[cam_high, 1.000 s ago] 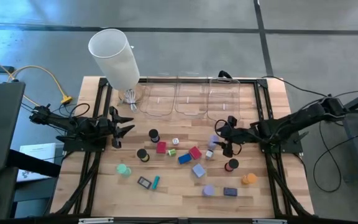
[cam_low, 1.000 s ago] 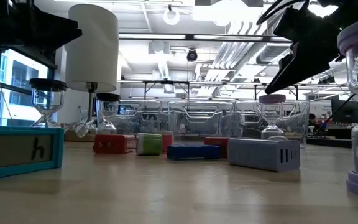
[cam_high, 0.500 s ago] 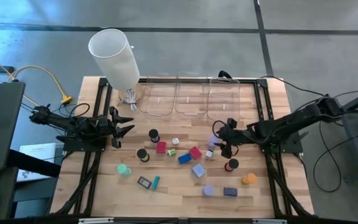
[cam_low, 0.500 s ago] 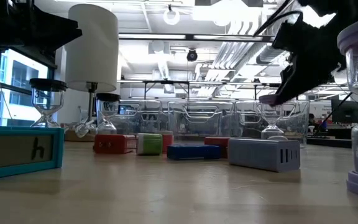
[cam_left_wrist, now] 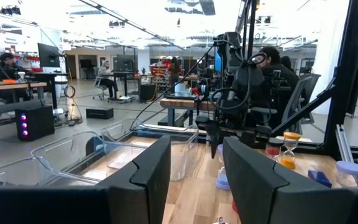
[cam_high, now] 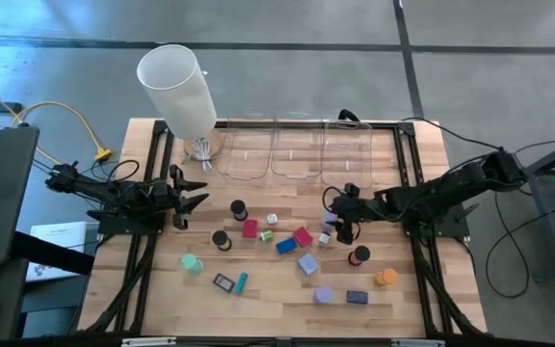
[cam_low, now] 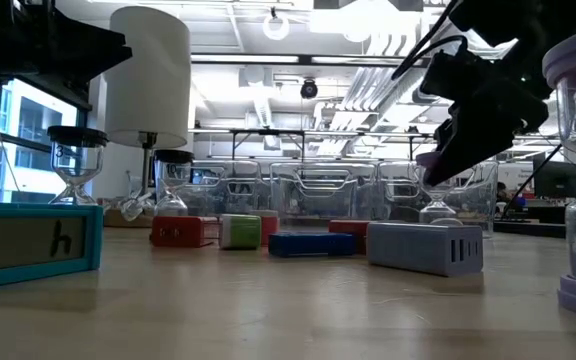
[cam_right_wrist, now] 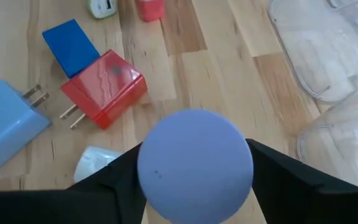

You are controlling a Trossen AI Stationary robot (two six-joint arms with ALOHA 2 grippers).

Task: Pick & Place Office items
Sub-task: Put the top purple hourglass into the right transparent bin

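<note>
Several small colourful pieces lie scattered mid-table: red (cam_high: 250,228), blue (cam_high: 286,246) and lavender (cam_high: 307,263) blocks, black (cam_high: 239,209), green (cam_high: 192,262) and orange (cam_high: 385,278) rolls, and a teal stick (cam_high: 243,281). A lavender-capped hourglass roll (cam_high: 330,218) stands upright on the table. My right gripper (cam_high: 340,218) is open and hovers at its top cap (cam_right_wrist: 194,163), one finger on each side. My left gripper (cam_high: 189,198) is open and waits at the table's left side, touching nothing. My right gripper comes slanting down from the table's right. Its fingers (cam_right_wrist: 120,180) stand on either side of the lavender roll's round top cap (cam_low: 433,160). I cannot tell whether they touch it. The roll stands upright on the table.
Three clear bins (cam_high: 297,149) line the far edge, and a tall white cylinder (cam_high: 176,82) stands at the far left corner. A red pronged block (cam_right_wrist: 104,87), a blue block (cam_right_wrist: 70,46) and a light blue plug (cam_right_wrist: 8,124) lie close to the lavender roll.
My right gripper has moved toward the table's left and down, from beside the lavender roll until its fingers flank the roll's top cap. The roll has stayed in place.
</note>
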